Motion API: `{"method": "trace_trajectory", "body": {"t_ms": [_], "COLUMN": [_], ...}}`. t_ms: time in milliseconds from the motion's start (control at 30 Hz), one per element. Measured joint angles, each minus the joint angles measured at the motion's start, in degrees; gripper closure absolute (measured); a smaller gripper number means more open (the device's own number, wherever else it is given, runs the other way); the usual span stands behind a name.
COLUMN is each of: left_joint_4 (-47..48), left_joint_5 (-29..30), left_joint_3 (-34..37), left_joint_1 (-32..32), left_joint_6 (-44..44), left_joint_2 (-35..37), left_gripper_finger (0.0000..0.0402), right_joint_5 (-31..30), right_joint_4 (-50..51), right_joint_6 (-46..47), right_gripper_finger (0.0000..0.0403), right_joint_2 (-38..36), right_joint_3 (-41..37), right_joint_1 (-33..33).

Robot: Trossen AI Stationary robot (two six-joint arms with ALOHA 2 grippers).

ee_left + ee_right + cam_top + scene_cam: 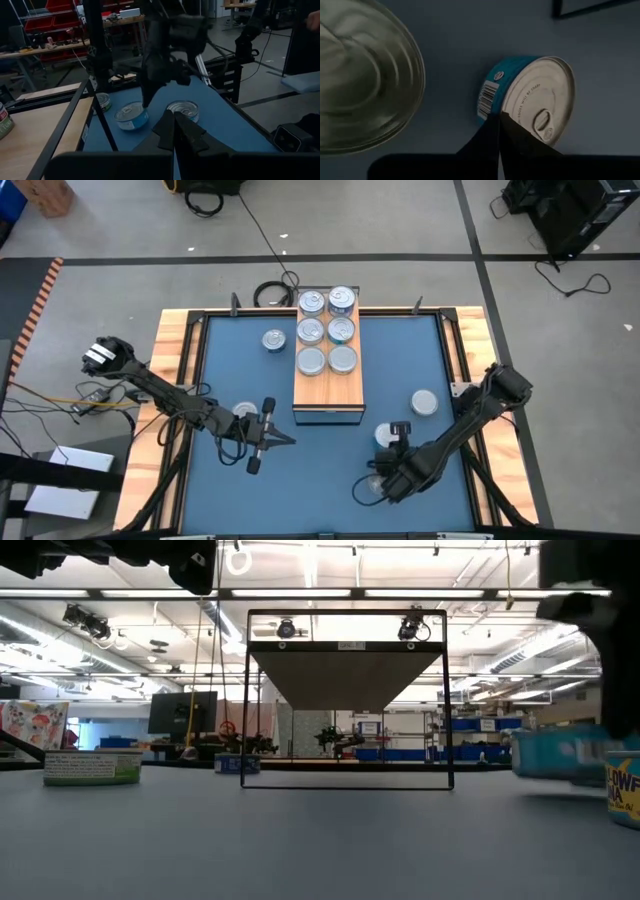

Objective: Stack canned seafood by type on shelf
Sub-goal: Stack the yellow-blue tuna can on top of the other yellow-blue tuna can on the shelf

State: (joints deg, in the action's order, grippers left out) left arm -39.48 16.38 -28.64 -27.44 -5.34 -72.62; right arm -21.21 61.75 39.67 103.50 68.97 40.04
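The shelf is a wood-topped block at the mat's far middle, and several silver-lidded tins stand on it. Loose tins rest flat on the blue mat. My left gripper is shut and hovers level, pointing at the table's right, beside the tin by its wrist. My right gripper is shut. Its tips are at a teal-sided tin, which is also in the high view. Another tin's lid lies close under its wrist. My right gripper comes slanting down from the near right. Its shut fingertips stand at the teal tin's lid rim, next to the barcode. Whether they touch the rim, I cannot tell. The tin is tilted up off the mat.
The left wrist view shows the right arm over two tins, with a third tin behind them. A black frame and wooden border ring the mat. In the low view, tins stand at left and right.
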Motion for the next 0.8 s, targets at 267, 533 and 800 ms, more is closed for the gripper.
{"method": "trace_trajectory", "body": {"t_ms": [267,533,800], "left_joint_4": [0.0,0.07,0.22], "left_joint_5": [0.0,-0.02,-0.04], "left_joint_3": [0.0,0.0,0.0], "left_joint_1": [0.0,0.0,-0.01], "left_joint_6": [0.02,0.04,0.07], "left_joint_2": [0.0,0.0,0.0], "left_gripper_finger": [0.0396,0.0396,0.0396], "right_joint_5": [3.01,6.08,11.38], "right_joint_4": [-7.01,-22.25,-49.3], "right_joint_6": [2.37,4.31,6.88], "right_gripper_finger": [0.04,0.0401,0.0402], "right_joint_2": [-6.86,-8.02,-7.99], "right_joint_3": [0.0,-0.04,-8.2], "right_joint_1": [-3.01,-6.79,-8.61]}}
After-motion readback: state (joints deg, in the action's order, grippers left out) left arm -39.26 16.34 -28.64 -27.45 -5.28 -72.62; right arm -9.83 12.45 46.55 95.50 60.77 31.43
